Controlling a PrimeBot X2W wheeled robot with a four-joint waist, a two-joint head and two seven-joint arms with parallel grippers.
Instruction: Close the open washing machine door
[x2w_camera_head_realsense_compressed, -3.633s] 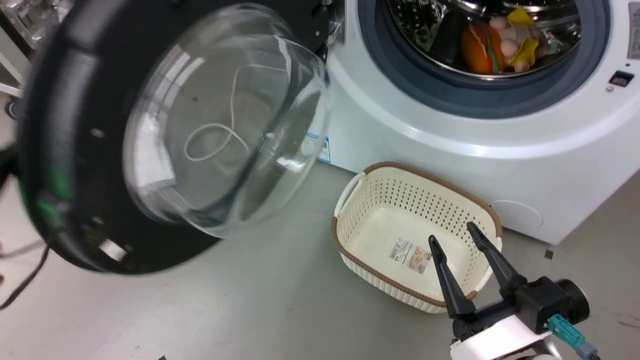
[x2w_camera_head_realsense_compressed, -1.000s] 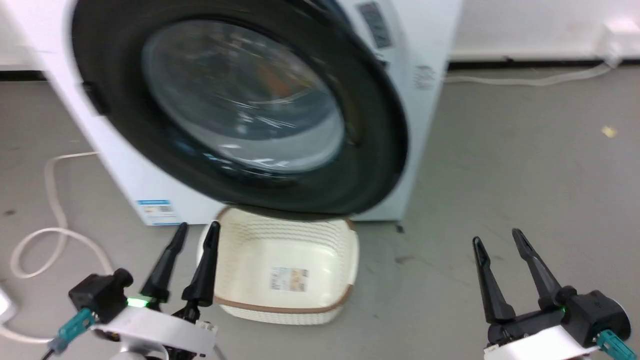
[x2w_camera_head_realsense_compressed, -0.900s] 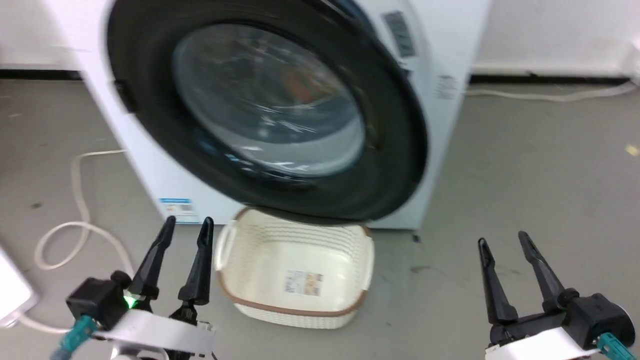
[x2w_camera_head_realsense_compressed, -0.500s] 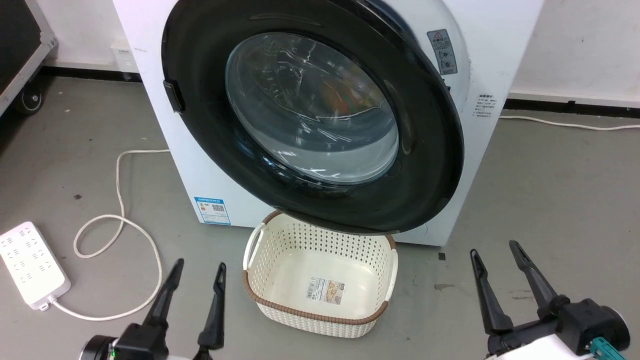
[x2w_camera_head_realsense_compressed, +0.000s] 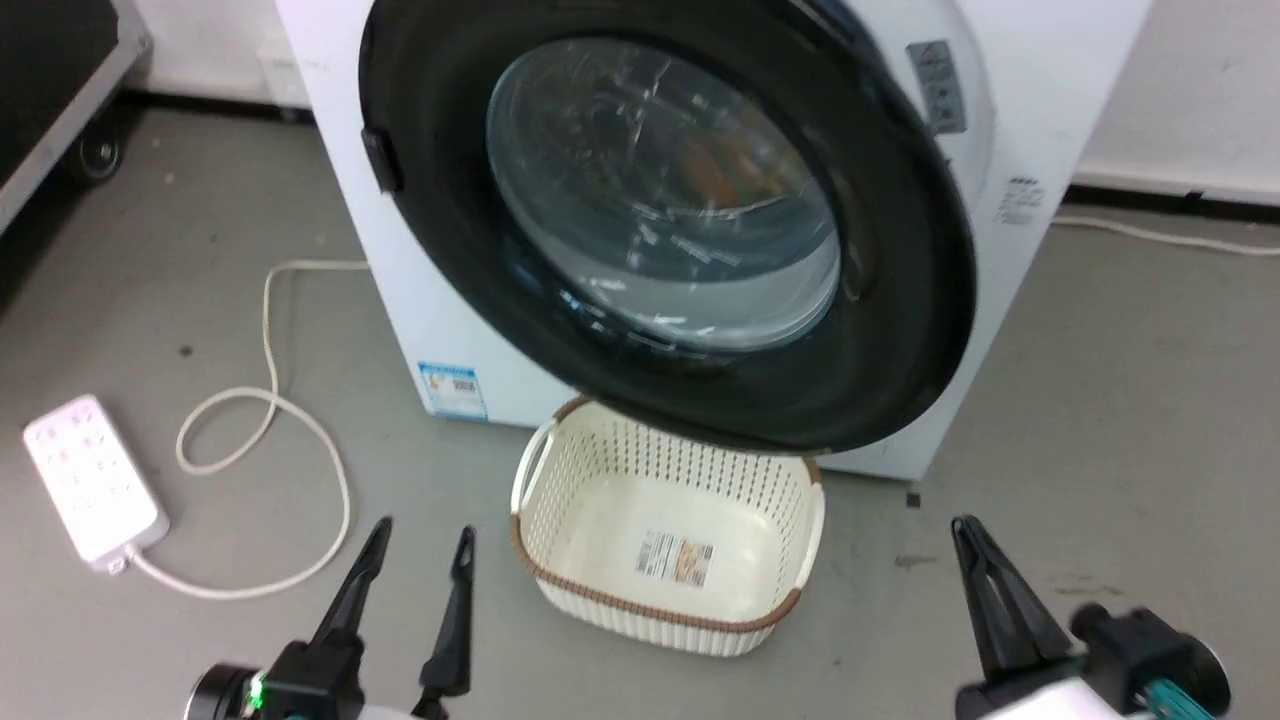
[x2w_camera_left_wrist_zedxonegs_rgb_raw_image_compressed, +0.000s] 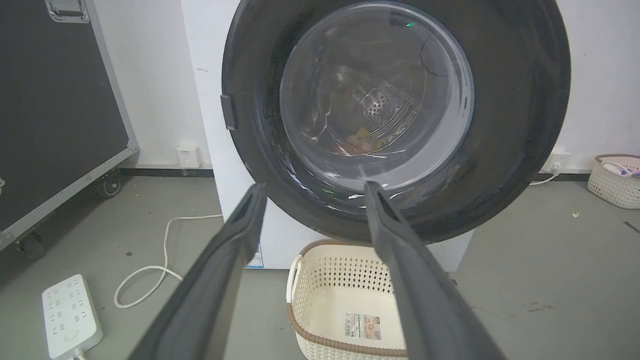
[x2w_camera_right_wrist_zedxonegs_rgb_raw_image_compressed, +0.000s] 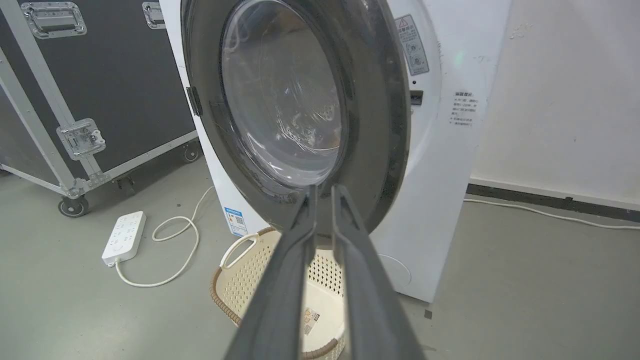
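Door (x2w_camera_head_realsense_compressed: 900, 300) is noted standing ajar at the front of the washer (x2w_camera_head_realsense_compressed: 430, 300), glass outward, with load dimly seen through it. The main swing is judged not yet done. Latching is not reached: along the right rim, in the right wrist view, a gap is seen. A push shut is still left.

Left gripper (x2w_camera_head_realsense_compressed: 422, 532) is seen low, well apart from the door, fingers spread, empty. Right gripper (x2w_camera_right_wrist_zedxonegs_rgb_raw_image_compressed: 323, 189) is also clear of it, fingers drawn almost together on nothing. Basket (x2w_camera_head_realsense_compressed: 655, 612) is noted on the floor under the door's lower rim.
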